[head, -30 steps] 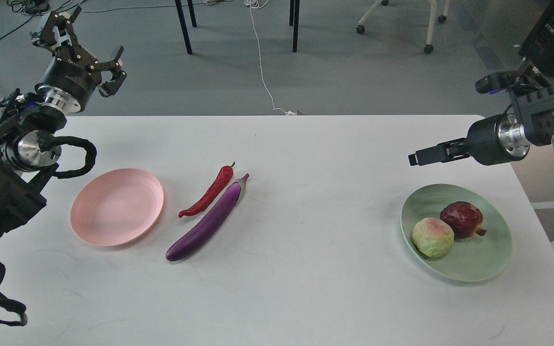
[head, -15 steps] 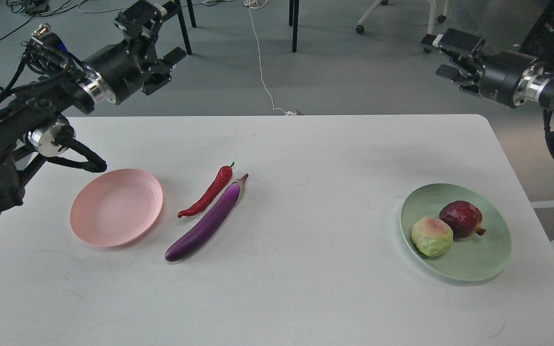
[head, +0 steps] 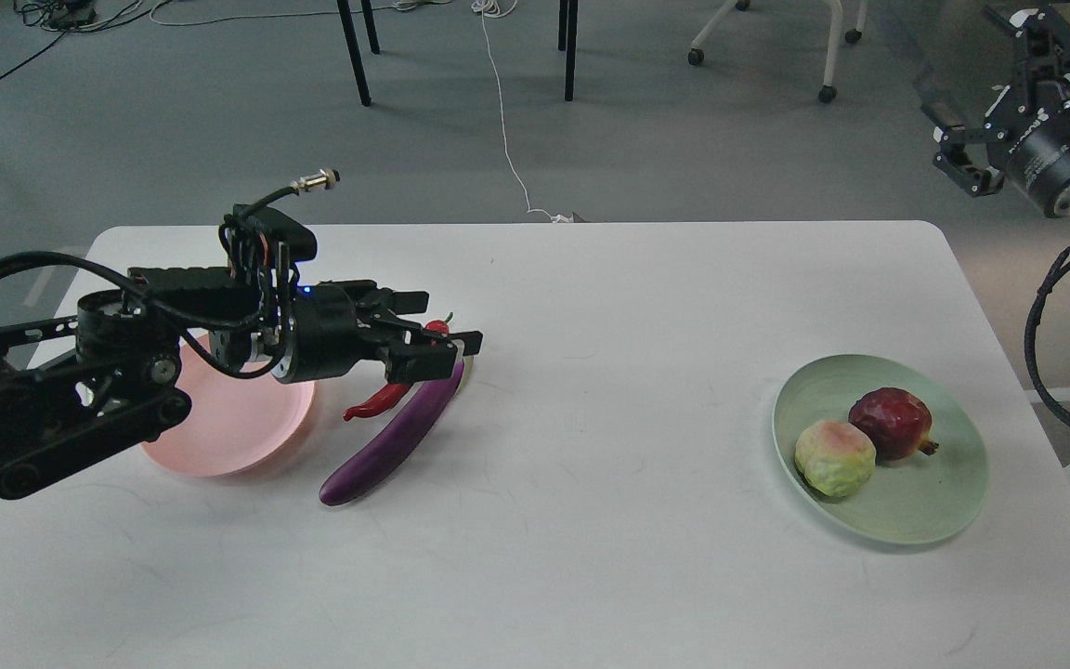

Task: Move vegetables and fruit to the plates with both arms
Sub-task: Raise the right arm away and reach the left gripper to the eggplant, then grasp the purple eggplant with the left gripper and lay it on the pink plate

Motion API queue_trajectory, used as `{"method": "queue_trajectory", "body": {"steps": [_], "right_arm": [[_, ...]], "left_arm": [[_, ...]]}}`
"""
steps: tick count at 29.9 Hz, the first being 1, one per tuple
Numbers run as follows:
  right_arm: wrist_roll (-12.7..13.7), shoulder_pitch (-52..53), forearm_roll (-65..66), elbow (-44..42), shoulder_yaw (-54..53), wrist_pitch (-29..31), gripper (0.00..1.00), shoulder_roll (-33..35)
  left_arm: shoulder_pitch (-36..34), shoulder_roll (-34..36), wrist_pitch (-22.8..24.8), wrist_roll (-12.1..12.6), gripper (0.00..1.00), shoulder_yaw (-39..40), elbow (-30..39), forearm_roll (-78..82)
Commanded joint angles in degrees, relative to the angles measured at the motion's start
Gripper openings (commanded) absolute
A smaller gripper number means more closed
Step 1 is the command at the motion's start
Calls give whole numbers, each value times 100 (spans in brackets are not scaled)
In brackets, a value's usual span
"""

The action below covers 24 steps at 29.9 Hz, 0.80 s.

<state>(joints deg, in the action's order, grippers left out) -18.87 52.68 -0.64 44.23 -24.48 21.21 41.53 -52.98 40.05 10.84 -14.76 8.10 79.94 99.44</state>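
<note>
- A white bench (head: 591, 520) seen from above, with a plate near each end.
- On the right, the pale green plate (head: 925, 516) already holds both fruit: a dark red pomegranate (head: 891, 424) touching a bumpy yellow-green fruit (head: 834, 457). This half of the task looks done.
- On the left, the pink plate (head: 219, 441) is partly hidden by the arm; the part that shows is bare.
- The purple eggplant (head: 386, 446) and the red chili (head: 377, 402) lie side by side on the bench just right of the pink plate. Neither is on a plate yet, so both vegetables are left to move.
- The left gripper (head: 442, 325) reaches across the pink plate and sits over the stem ends of the two vegetables. Its fingers are spread apart and grip nothing.
- The right gripper (head: 990, 102) is raised at the far right, well away from the bench. Its fingers are apart.
</note>
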Motion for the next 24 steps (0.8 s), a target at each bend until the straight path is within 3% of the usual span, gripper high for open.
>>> {"method": "queue_trajectory", "body": {"steps": [1,8,19,24], "right_arm": [[-11,-117,-576,-291,-22,23,99,-241],[-152,-732,-815,-292,-347,577,99,-312],[-161,-785,-806,-300,-374,586,99,-339],[-161,-794,-806,-292,-382,586,99,-339]], "left_arm": [[95,-278,-258,78,91,-397,-144,1199],[297,-569,-178,79,90,-432,-909,1280],[500,-700,-187,96,61,-424,-1085,1315],[508,-745,-187,61,55,-432,-1314,1297]]}}
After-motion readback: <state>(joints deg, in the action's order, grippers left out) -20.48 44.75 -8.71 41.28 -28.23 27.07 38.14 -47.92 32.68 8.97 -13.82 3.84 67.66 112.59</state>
